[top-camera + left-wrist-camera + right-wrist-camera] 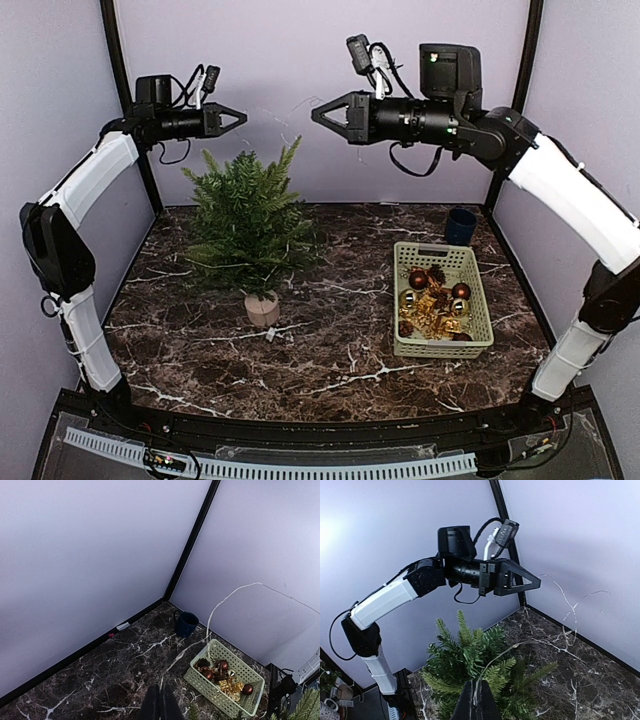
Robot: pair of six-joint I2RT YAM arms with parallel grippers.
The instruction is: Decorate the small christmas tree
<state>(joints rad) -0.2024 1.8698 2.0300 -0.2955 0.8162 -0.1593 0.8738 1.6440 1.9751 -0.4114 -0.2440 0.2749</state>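
small christmas tree: upright in beige pot, left-centre of marble table, bare of ornaments.
left gripper: raised above the tree's top, fingers fully together, pinching a thin white wire.
right gripper: raised, facing the left one, fingers fully together on the same wire.
basket: right of tree, holding red and gold ornaments.
mug: dark blue, behind basket.

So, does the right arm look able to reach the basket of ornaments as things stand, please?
Probably yes: the basket sits open-topped on its side with nothing over it, though the right fingers seem shut on a thin wire.
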